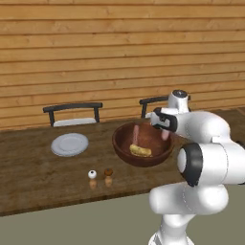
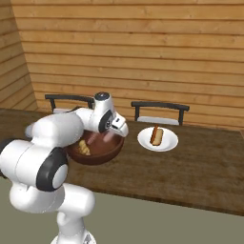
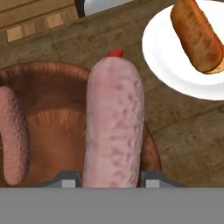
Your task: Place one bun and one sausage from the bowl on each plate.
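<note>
A: Status of gripper point(image 3: 111, 177)?
B: Clamped on one sausage point(image 3: 114, 127), fingers point(image 3: 65, 178) pressed against both flanks near its lower end. Held over the bowl point(image 1: 122, 143), pointing toward the far rim.

A: Remaining contents of bowl?
B: Second sausage point(image 1: 136, 133) leaning on the inner wall; yellowish bun point(image 1: 140, 150) flat on the bottom.

A: Plate status?
B: Right plate point(image 2: 169, 143) already loaded with the orange bun point(image 2: 156, 136). Left plate point(image 1: 60, 148) bare, well apart from the bowl on the other side.

A: Failure risks?
B: Probably slip or pivot: grip close to one end, long free length ahead, smooth round skin. Fast swing likely to tilt or drop it. Low exit path likely to catch the bowl rim and drag the bowl. Careless set-down likely to roll it off the shallow plate edge or shove the bun.

A: Clearance?
B: Open table point(image 2: 200, 176) between bowl and right plate; nothing standing there. Salt and pepper shakers point(image 1: 100, 178) near the front edge, off that route. Chair backs point(image 2: 159, 107) behind the table, beyond reach of concern.
</note>
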Controlling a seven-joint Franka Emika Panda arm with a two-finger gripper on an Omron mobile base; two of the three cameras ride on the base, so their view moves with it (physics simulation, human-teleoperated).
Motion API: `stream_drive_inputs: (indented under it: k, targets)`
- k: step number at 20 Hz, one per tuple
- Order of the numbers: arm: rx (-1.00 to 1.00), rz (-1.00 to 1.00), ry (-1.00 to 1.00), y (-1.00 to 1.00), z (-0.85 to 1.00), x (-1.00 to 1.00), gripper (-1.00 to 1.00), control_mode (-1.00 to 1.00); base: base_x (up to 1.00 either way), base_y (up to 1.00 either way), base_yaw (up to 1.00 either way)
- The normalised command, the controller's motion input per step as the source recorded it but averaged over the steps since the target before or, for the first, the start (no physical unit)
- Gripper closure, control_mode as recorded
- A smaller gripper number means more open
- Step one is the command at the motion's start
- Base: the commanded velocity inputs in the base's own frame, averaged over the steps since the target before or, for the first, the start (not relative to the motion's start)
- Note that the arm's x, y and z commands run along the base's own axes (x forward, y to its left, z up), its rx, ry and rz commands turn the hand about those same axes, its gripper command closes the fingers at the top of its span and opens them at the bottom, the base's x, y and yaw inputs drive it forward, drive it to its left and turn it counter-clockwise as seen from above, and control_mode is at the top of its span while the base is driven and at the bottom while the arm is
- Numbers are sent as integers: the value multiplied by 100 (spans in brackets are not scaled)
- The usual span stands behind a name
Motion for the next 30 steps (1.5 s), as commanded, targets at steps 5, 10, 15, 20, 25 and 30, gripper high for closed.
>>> stream_drive_inputs:
  k: [5,10,15,20,25,30]
  targets:
    - [0,0,1,-100,24,-2,100,-100,0,0,0]
    - [0,0,1,-96,6,-1,100,-100,0,0,0]
    - [1,0,0,-74,-15,10,100,-100,0,0,0]
    - [8,0,5,-47,-37,58,100,-100,0,0,0]
    - [9,0,4,-45,-8,72,100,-100,0,0,0]
    - [2,0,1,-29,-22,30,100,-100,0,0,0]
